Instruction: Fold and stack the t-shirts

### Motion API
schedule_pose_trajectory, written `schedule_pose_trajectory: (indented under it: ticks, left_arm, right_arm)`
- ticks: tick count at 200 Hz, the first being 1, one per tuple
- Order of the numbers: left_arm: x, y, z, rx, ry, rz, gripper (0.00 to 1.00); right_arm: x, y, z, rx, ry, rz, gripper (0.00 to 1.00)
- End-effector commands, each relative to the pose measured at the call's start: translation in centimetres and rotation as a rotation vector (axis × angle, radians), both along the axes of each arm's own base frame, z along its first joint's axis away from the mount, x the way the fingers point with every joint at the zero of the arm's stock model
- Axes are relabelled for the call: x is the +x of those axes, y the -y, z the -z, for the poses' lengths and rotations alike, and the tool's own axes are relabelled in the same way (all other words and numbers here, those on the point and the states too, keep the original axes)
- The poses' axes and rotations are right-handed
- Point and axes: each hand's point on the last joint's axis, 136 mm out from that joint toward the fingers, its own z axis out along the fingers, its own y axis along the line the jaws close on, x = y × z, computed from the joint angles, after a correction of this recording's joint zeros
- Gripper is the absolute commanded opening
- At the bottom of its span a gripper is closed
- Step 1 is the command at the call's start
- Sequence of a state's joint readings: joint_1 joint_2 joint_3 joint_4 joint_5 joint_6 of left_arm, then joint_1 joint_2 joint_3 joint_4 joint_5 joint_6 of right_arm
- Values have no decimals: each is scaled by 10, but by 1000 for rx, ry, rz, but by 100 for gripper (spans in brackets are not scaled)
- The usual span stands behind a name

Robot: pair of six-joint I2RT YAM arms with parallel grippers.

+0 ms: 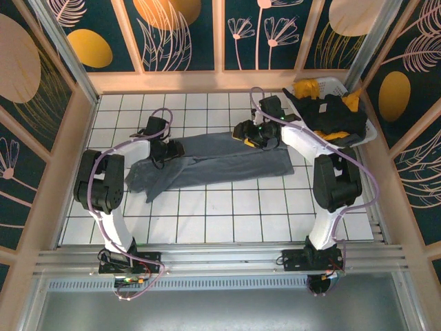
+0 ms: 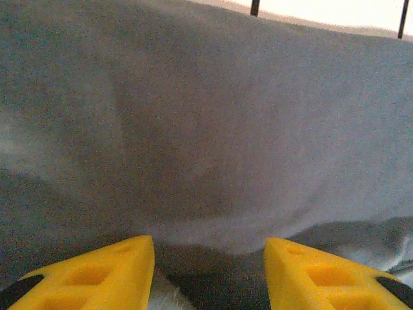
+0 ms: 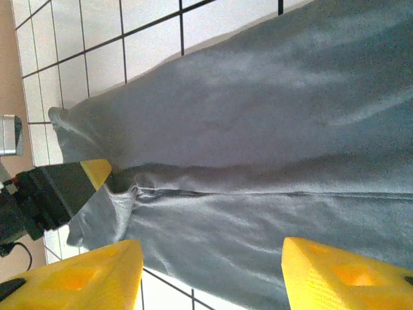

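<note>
- 2 wide-spread hands, left hand (image 2: pixel 208 248) and right hand (image 3: pixel 213 255), over grey-blue trousers (image 1: pixel 220 162) mid-frame; shallow pinch could catch 1 layer.
- Uneven lift would skew the fold.

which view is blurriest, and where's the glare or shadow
Left wrist view is softest: the grey-blue trousers are so close they look grainy, with dark shadow between the left tool fingers and blown-out tile at the top edge. Right wrist view is sharper, grid lines crisp, sheen on the cloth, right tool fingers blurred. Top external view is evenly lit and sharp.
</note>
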State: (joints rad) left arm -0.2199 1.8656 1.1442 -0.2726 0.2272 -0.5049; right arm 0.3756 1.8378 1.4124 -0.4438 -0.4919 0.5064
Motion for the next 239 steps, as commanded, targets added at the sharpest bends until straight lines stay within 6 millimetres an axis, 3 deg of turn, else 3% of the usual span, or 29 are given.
schedule_pose_trajectory:
  ticks: [1,42,102,135,140,145,165,208,239]
  left_arm:
    - [2,4,1,-9,-2,40,45]
    - [-17,5,6,-31,-19,39,32]
    - [-33,3,-6,-54,-15,0,0]
    - [-43,12,-10,-137,-47,-34,0]
    - [-53,12,-1,-142,-78,-40,0]
    - [-54,15,-10,-159,-62,-40,0]
    - [-64,23,-12,-200,-81,-59,0]
    - [-72,38,-22,-268,-114,-130,0]
    - [-82,50,-19,-301,-164,-177,0]
  right_arm:
    - [-5,-2,-22,32,49,-11,60]
    - [-5,-2,-21,38,47,-3,60]
    - [2,-7,-22,43,50,-2,59]
    - [1,-6,-21,40,47,-2,59]
    - [1,-6,-20,40,47,-3,59]
    - [1,-6,-20,40,46,-1,59]
    - [0,-5,-19,38,44,0,59]
    - [-2,-5,-16,41,39,1,59]
    - [-4,-5,-15,42,37,0,59]
